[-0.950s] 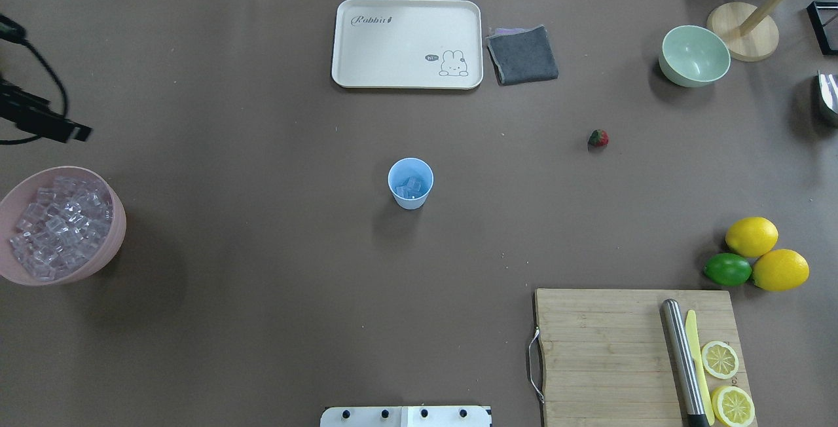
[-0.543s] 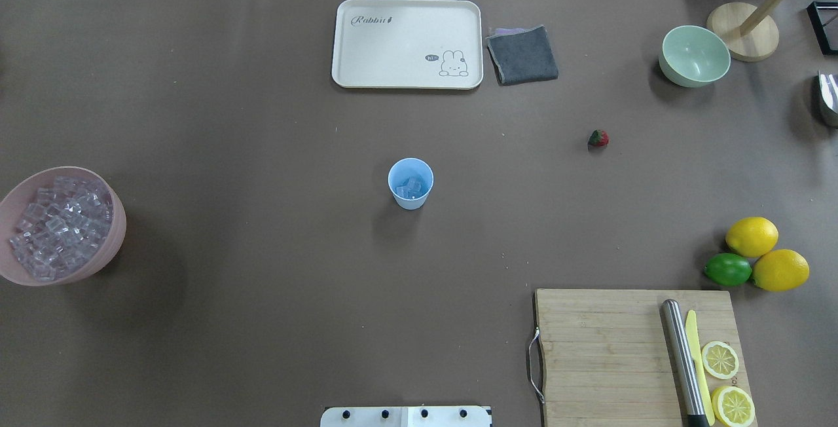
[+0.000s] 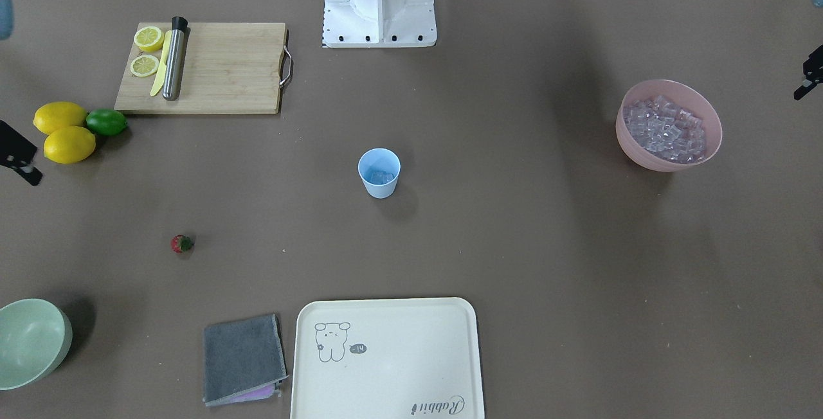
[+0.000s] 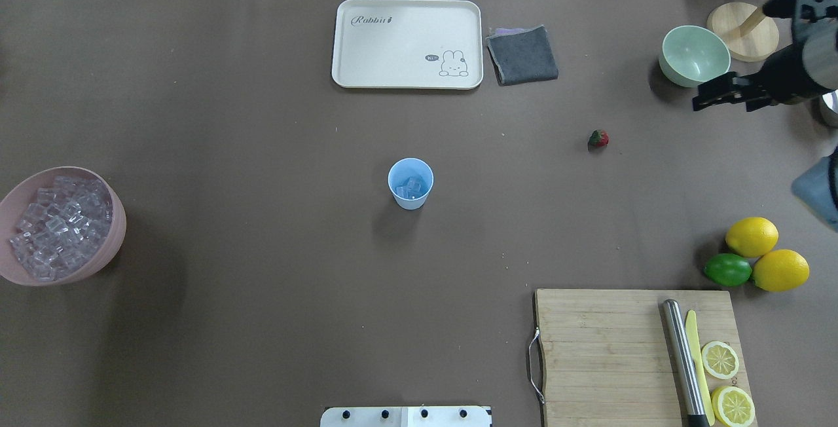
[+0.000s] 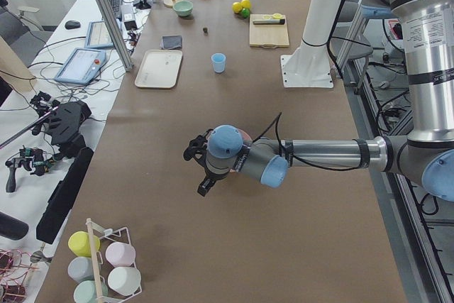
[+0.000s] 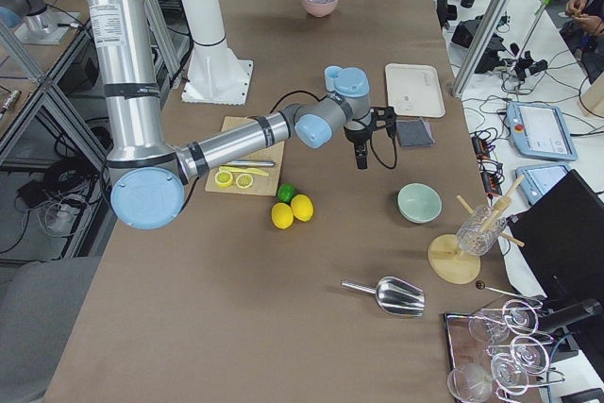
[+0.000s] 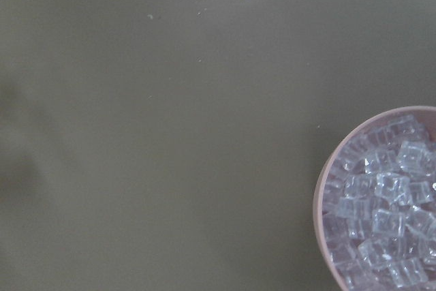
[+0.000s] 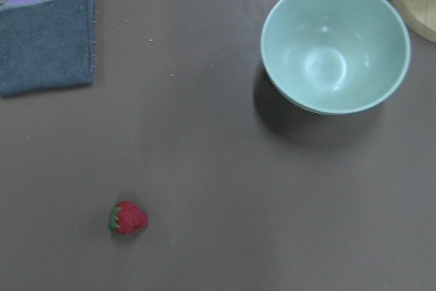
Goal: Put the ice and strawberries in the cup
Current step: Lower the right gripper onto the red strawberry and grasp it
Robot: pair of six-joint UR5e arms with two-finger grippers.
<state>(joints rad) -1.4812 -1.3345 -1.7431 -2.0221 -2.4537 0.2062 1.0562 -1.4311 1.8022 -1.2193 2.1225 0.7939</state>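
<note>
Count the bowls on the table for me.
2. A pink bowl full of ice sits at the robot's far left; an empty pale green bowl sits far right, beside the wooden stand.

the left arm (image 5: 326,152) is stretched out nearly level, and the left gripper (image 5: 199,169) is hung below its blue-capped wrist, jaws pointed down. the right arm (image 6: 236,139) is likewise extended, with the right gripper (image 6: 360,158) pointed down beneath its wrist. both pairs of jaws are fully parted.
</note>
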